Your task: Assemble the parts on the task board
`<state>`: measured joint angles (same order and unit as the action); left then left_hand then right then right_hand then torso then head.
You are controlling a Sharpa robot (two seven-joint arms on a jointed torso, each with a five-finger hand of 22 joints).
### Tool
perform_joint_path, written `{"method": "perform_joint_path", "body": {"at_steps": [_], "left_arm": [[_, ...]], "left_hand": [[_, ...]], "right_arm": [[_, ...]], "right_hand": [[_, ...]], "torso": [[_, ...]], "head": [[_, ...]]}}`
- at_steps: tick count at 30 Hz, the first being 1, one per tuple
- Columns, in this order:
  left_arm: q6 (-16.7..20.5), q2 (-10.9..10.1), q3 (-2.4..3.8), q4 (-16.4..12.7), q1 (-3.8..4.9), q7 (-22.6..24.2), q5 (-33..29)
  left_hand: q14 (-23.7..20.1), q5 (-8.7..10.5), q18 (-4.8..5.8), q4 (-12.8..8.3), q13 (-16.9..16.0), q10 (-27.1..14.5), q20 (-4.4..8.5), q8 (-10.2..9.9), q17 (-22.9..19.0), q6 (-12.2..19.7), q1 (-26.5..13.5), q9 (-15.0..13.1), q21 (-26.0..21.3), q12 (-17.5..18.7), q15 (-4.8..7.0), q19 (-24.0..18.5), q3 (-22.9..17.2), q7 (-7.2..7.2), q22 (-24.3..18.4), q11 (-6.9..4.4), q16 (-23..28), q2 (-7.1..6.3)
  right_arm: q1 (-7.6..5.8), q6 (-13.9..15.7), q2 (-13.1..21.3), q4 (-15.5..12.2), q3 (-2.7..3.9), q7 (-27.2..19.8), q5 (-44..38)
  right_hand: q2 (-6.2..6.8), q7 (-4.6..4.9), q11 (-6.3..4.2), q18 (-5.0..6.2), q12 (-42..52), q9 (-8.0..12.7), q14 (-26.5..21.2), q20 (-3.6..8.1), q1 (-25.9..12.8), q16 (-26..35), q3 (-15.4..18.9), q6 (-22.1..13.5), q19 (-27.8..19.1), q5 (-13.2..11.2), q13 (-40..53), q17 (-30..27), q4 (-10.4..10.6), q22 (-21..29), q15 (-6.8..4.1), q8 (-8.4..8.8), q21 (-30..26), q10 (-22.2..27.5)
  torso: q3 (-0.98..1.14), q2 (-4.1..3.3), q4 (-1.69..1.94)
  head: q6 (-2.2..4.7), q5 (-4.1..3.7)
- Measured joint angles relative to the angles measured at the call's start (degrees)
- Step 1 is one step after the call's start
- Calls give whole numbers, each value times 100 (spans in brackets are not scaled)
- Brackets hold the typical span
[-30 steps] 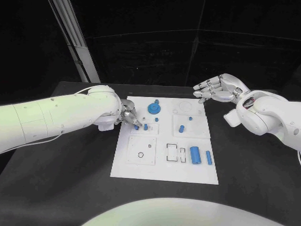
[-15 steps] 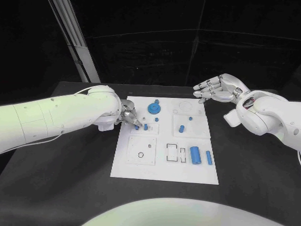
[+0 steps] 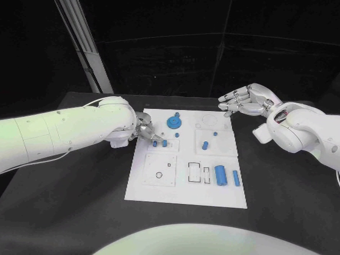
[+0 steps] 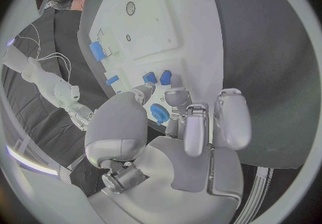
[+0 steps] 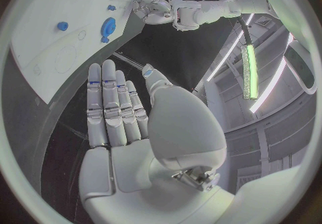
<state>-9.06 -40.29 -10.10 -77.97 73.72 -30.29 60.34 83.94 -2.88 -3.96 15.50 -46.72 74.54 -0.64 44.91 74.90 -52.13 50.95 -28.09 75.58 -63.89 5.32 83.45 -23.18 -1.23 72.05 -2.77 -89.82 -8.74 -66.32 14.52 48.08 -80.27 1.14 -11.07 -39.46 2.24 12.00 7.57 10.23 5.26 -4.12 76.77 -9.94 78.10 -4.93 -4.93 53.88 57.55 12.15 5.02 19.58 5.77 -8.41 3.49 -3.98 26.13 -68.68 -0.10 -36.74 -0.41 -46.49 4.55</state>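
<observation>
We see the white rectangular task board (image 3: pixel 187 159) in the middle of the black table (image 3: pixel 285 191), with bare table on both its long sides and before its near edge. The left silver hand (image 3: pixel 145 132) lies over the board's left edge, fingers bent down beside two small blue peg parts (image 3: pixel 164 143); we cannot tell if it pinches one. In the left wrist view the fingertips (image 4: pixel 176 95) are just beside these pegs (image 4: pixel 165 77). The round blue gear part (image 3: pixel 173 123) stands near, towards the far edge. Two blue cylinder parts (image 3: pixel 220 175) lie at the near right of the board. The right silver hand (image 3: pixel 245 99) hovers past the far right corner, fingers stretched and holding nothing, well apart from all parts
</observation>
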Motion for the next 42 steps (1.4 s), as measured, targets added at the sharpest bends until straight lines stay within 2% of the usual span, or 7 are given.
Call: {"method": "perform_joint_path", "body": {"at_steps": [11, 14, 21, 23, 28, 32, 42], "left_arm": [[283, -174, 0, -106, -1, 151, -186], [472, -237, 0, -140, -1, 334, -363], [1023, -312, 1, -184, -1, 1081, -868], [1194, -307, 1, -175, 1, 1396, -977], [1544, -204, 1, -87, 5, 2174, -1117], [1755, -35, 0, 32, 7, 2732, -1013], [1924, 430, -155, 342, 1, 3427, 250]], "left_hand": [[0, 0, 0, 94, 632, -343, -32, -164, 0, 334, 165, 101, -255, 416, 0, -95, 331, -119, -287, 105, 0, 165], [2, 0, -91, 94, 1309, -801, -102, -325, 0, 589, 213, 202, -551, 910, -85, -229, 421, -237, -613, 216, 118, 213], [1, 0, -366, 17, 1589, -1394, -256, -466, 0, 952, 739, 365, -1763, 1220, -250, -778, 345, -475, -1885, 420, 710, 315], [-146, 0, -581, -90, 1705, -1699, -320, -466, -644, 1072, 1040, 408, -2738, 1379, -347, -1262, 238, -549, -2848, 502, 1360, 295], [-1334, 0, -581, -592, 2173, -2410, -522, -636, -2841, 1283, 1946, 644, -3730, 1988, -544, -1818, -90, -754, -3581, 735, 3209, 232], [-1693, -4, -581, -1039, 2642, -2666, -586, -998, -3447, 1132, 2544, 1008, -4012, 2510, -646, -1880, -374, -884, -3778, 862, 3708, 81], [-797, -17, -581, -1400, 3533, -2589, -599, -1980, -2449, 613, 2669, 1816, -3855, 3273, -622, -1351, -295, -816, -3755, 869, 2549, -154]], "right_arm": [[0, -3, -20, 21, 0, 0, 0], [0, -6, -32, 31, 0, 0, 0], [0, -11, -39, 47, 0, 0, 0], [0, -13, -42, 51, -1, -1, 0], [0, -16, -53, 56, -1, -2, 0], [0, -17, -59, 60, -1, -3, 0], [1, -19, -74, 63, -1, -5, 0]], "right_hand": [[0, 0, 0, 0, 0, 0, 0, 0, 0, 0, 0, 0, 0, 0, 0, 0, 0, 3, 0, 0, 0, 0], [0, 0, 0, 0, 0, 0, 0, 0, 0, 0, 0, 0, 0, 0, 1, 0, 0, 3, 0, 0, 0, 0], [0, 0, 0, -1, 0, 0, 0, 0, 0, 0, 0, 0, 0, 0, 1, 1, 0, 3, 0, 0, 0, 0], [-10, 0, 0, 0, 0, -1, 0, 0, -10, 0, 0, 0, 0, 0, 1, 1, 0, 4, 0, 0, -19, 0], [-23, 0, 0, 0, 0, -5, 0, 0, -23, 0, 0, 0, 0, 0, 1, 1, 0, 8, 0, 0, -23, 0], [-23, 0, 0, 0, 0, -5, 0, 0, -23, 0, 15, 0, 0, 20, 1, 1, 15, 8, 0, 0, -23, 0], [-23, 0, 0, 0, 0, -4, 0, 0, -23, 0, 15, 0, 0, 20, 2, 1, 15, 7, 0, 0, -23, 0]], "torso": [[-5, 7, 2], [-6, 10, 2], [-11, 11, 2], [-12, 14, 2], [-12, 18, -2], [-12, 18, -9], [-14, 20, -13]], "head": [[1, -9], [2, -14], [11, -19], [12, -21], [14, -25], [26, -35], [59, -91]]}}
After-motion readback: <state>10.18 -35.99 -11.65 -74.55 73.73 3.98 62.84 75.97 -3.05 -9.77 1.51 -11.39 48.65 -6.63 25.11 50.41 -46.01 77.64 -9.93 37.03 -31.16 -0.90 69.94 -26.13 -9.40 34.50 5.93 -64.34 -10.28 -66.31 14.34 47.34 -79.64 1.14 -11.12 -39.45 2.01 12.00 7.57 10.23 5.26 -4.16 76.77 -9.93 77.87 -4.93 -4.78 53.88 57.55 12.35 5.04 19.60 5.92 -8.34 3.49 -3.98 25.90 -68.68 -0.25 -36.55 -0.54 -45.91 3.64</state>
